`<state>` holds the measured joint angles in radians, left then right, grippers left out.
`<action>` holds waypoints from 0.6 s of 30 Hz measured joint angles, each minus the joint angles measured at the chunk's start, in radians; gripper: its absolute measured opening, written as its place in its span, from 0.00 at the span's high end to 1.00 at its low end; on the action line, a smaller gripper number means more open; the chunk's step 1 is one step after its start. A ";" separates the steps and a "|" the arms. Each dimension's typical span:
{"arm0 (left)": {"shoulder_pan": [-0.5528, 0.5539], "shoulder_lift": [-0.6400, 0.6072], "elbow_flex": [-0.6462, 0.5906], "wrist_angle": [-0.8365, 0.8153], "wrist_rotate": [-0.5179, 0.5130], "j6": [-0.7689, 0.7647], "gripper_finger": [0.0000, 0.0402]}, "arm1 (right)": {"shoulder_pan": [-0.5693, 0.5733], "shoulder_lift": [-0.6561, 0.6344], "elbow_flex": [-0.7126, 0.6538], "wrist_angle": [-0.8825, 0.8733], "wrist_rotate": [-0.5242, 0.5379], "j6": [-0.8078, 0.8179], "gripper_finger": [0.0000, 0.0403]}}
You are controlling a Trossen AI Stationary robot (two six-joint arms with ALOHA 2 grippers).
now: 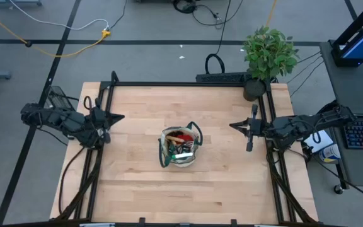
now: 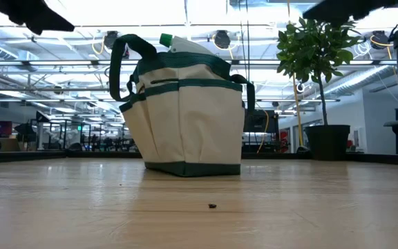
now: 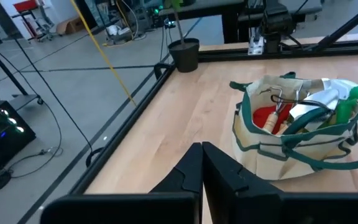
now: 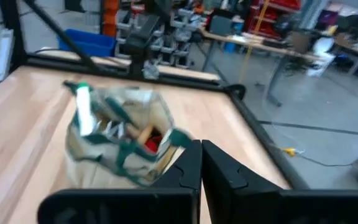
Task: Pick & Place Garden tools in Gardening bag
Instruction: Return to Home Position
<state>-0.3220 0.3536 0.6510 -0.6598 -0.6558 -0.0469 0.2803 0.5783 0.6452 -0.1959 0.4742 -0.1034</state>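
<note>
**Bag packed, both arms clear of it**

The butcher-block table (image 1: 137, 189) – pale wood strips, smooth, inside a black metal frame – carried only the gardening bag (image 1: 180, 147), near its centre. The potted plant (image 1: 268, 53) stood at the table's one o'clock corner.

From the bag, the left gripper (image 1: 115, 116) hung at nine o'clock and the right gripper (image 1: 235, 126) at three, each well apart from it. Both wrist views showed the dark fingers (image 3: 185, 174) pressed together on nothing.

The bag was a round tote of soft beige canvas with dark green trim, outer pockets and loop handles (image 2: 119, 66) standing above the rim. Inside it lay a red item (image 3: 267, 117), a wooden handle (image 4: 143, 134), bent metal parts (image 3: 279, 96) and a white item with a green tip (image 2: 175, 43) that rose past the rim. I could not tell the tools apart more finely. A small dark speck (image 2: 212, 205) lay on the wood in front.

The packing looked finished. The likely trouble – small, given the gap – was an arm swinging low and catching a raised loop, which would drag or tip the limp bag. The tall white item also made the load top-heavy, so a jolt to the table could spill it.
</note>
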 joint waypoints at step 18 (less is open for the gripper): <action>0.001 -0.278 -0.124 0.114 -0.003 0.046 0.96 | 0.000 -0.350 -0.251 0.110 -0.011 0.003 1.00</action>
<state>-0.3214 0.0757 0.5266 -0.5461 -0.6592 -0.0008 0.2802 0.2283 0.3941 -0.0864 0.4629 -0.1005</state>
